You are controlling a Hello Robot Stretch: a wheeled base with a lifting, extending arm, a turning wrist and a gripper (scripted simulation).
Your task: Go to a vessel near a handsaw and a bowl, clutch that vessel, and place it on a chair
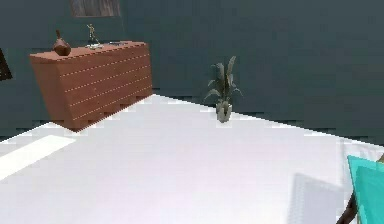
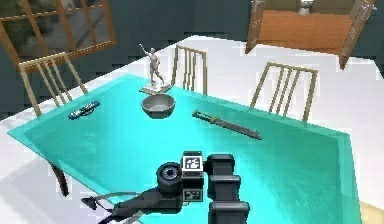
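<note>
Forward view, left to right: a wooden dresser [image 1: 95, 80] against the dark wall with a round brown jar [image 1: 62, 46] on top. Then a potted plant [image 1: 224, 95] on the pale floor, and a corner of the teal table [image 1: 366, 185] at the lower right edge.

Arm side view, left to right: a wooden chair [image 2: 50, 75] at the table's far side, then a small dark flat thing [image 2: 84, 110], perhaps a remote. Next a pale statuette [image 2: 155, 66] stands upright, with a grey bowl [image 2: 158, 104] just in front of it. Then a saw [image 2: 228, 123] lies flat, its long axis slanting down toward the view's right, its left end near the bowl but apart from it.

We make out no other vessel beside the bowl and saw, but the bowl is only a landmark, not the target. The jar sits on the dresser, away from the table.

The gripper [image 2: 97, 203] lies low by the table's near edge, its fingers pointing toward the view's left. It is dark against the teal table, and we see nothing held in the fingers. The bowl lies farther out across the table from it.
</note>
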